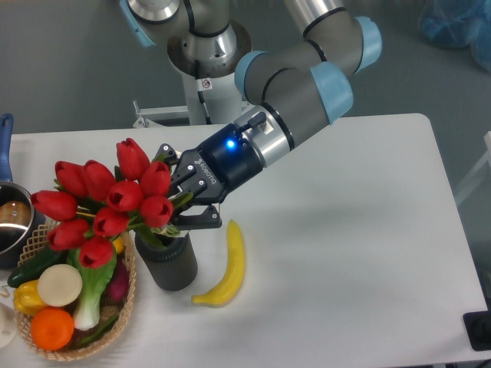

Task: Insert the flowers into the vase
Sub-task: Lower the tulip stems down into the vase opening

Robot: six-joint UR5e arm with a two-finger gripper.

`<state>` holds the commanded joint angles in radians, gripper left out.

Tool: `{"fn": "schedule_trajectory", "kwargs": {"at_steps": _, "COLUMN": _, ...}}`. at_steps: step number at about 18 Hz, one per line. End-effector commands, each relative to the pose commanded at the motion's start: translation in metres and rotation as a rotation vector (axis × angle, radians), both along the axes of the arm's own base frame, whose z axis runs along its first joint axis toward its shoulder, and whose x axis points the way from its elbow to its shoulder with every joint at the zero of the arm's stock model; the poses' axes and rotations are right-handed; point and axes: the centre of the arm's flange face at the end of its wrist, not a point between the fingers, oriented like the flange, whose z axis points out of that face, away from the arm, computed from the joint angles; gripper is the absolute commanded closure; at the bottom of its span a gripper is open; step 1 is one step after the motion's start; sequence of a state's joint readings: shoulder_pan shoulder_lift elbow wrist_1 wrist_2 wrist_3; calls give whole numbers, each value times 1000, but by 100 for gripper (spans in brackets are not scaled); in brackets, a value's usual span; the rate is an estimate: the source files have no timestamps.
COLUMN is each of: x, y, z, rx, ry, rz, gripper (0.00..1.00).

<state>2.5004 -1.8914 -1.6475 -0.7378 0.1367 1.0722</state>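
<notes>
The flowers (107,201) are a bunch of red tulip buds with green stems, tilted to the left. Their stems are held above the mouth of the vase (167,262), a dark grey cylinder standing upright on the table. My gripper (184,201) is at the stem end of the bunch, just above and right of the vase mouth. Its dark fingers sit around the stems and appear shut on them. The stem ends are still above the vase.
A wicker basket (107,333) with vegetables and an orange sits left of the vase, partly under the flowers. A banana (227,267) lies right of the vase. A steel pot (11,222) with a blue handle is at the left edge.
</notes>
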Motion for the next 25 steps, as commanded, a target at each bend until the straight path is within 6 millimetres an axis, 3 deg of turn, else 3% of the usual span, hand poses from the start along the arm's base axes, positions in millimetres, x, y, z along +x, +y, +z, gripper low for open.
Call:
{"fn": "schedule_trajectory", "kwargs": {"at_steps": 15, "x": 13, "y": -10, "z": -37, "rx": 126, "ry": -82, "rz": -65, "gripper": 82}}
{"fn": "schedule_trajectory", "kwargs": {"at_steps": 19, "x": 18, "y": -17, "z": -60, "rx": 141, "ry": -79, "rz": -63, "gripper": 82}}
{"fn": "schedule_trajectory", "kwargs": {"at_steps": 25, "x": 20, "y": -18, "z": -66, "rx": 133, "ry": -88, "rz": -61, "gripper": 82}}
